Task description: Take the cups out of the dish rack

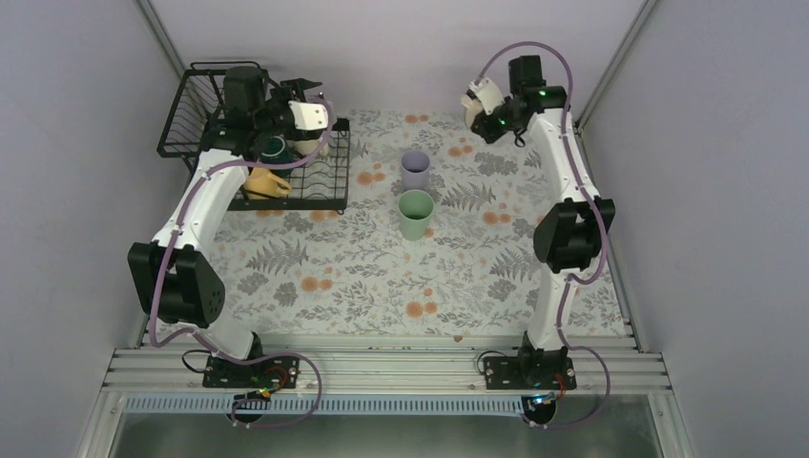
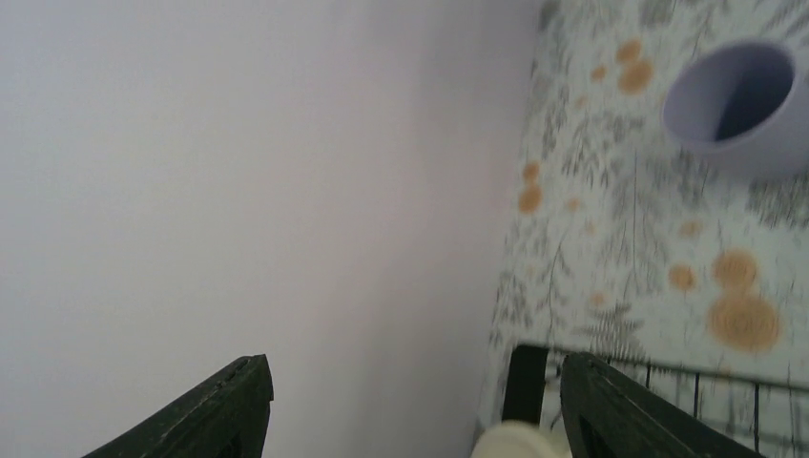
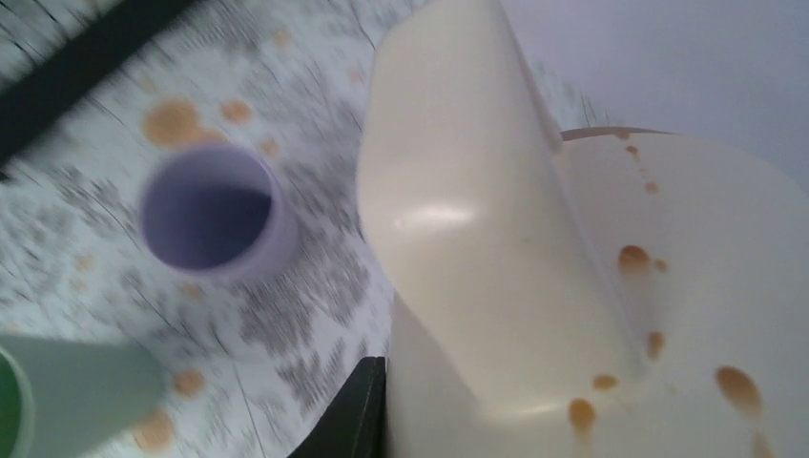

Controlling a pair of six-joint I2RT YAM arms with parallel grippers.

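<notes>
A floral desk (image 1: 382,277) is sitting between pale walls (image 1: 401,48), carrying two tumblers (image 1: 415,170) (image 1: 416,214) and one rack (image 1: 191,124) holding three mugs (image 1: 275,148) (image 1: 265,181) (image 1: 307,146). The left pincer (image 2: 415,367) is gaping empty; the right pincer (image 1: 488,107) is clamping a cream mug (image 3: 611,315).

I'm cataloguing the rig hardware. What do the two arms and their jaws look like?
Both the left arm and right arm have white, rounded links joined by chunky black joint housings, on black bases. A lavender cable loops along each arm. Small green lights glow near the right wrist. The left gripper has black, tapered jaws.
</notes>
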